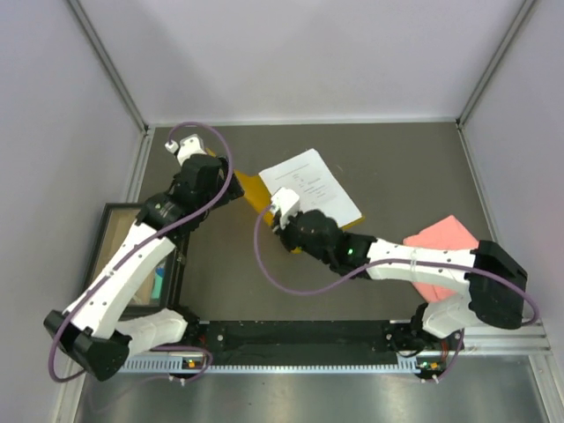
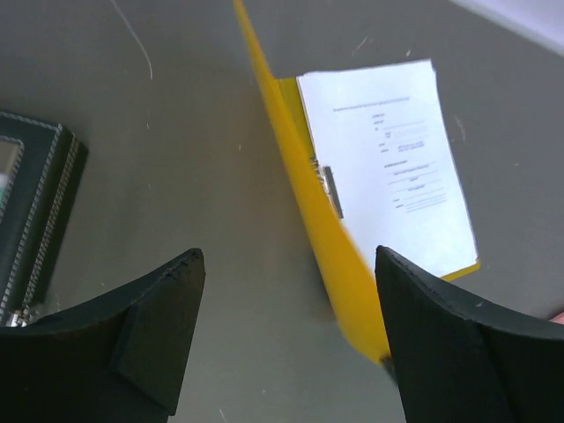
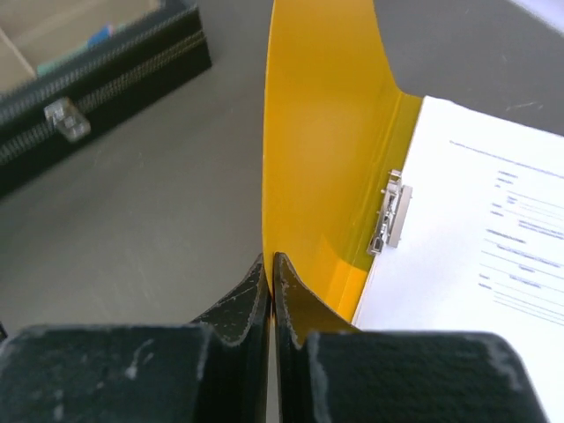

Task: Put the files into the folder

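Observation:
The orange-yellow folder (image 1: 251,187) lies open on the grey table, and its cover (image 3: 317,132) stands raised. My right gripper (image 3: 270,258) is shut on the near edge of that cover. The files (image 3: 476,264), white printed sheets, lie on the folder's inner back beside the metal clip (image 3: 389,217). My left gripper (image 2: 289,256) is open just left of the cover, with nothing between its fingers (image 2: 159,326). In the left wrist view the cover (image 2: 308,203) shows edge-on and the files (image 2: 388,159) lie to its right. From above, the right gripper (image 1: 280,225) sits at the folder's near side and the left gripper (image 1: 231,189) at its left.
A black stitched case (image 1: 132,256) sits open at the table's left edge, also in the right wrist view as the case (image 3: 97,70). A pink cloth (image 1: 441,242) lies at the right, partly under my right arm. Grey walls enclose the table.

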Robot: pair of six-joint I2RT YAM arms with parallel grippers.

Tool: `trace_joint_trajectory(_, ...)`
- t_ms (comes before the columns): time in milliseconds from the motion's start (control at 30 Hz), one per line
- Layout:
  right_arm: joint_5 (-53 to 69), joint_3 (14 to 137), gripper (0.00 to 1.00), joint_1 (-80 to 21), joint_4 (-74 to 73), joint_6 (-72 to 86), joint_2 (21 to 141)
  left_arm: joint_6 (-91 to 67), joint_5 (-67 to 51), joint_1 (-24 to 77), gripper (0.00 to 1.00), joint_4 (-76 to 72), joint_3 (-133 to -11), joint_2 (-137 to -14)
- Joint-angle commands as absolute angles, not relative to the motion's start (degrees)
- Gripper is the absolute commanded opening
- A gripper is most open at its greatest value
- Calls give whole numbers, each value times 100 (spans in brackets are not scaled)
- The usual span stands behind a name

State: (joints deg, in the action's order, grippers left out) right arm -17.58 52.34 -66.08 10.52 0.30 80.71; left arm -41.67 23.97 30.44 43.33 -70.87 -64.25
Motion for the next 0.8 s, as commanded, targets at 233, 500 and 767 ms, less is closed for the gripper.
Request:
trace_joint_trajectory(233, 2335, 5170, 0, -3493, 2150, 3820, 8990, -3155, 2619, 3032, 86, 3665, -6900, -5212)
trace_joint_trajectory(500, 3331, 4842, 0, -1996, 2646, 4887, 10361, -3427, 2110, 3032, 86, 3472, -6258, -5256)
trace_joint_trajectory(767, 2506, 5361, 0, -1846, 1047, 4193, 10880, -3603, 1617, 3024, 84, 3199, -5810, -5335)
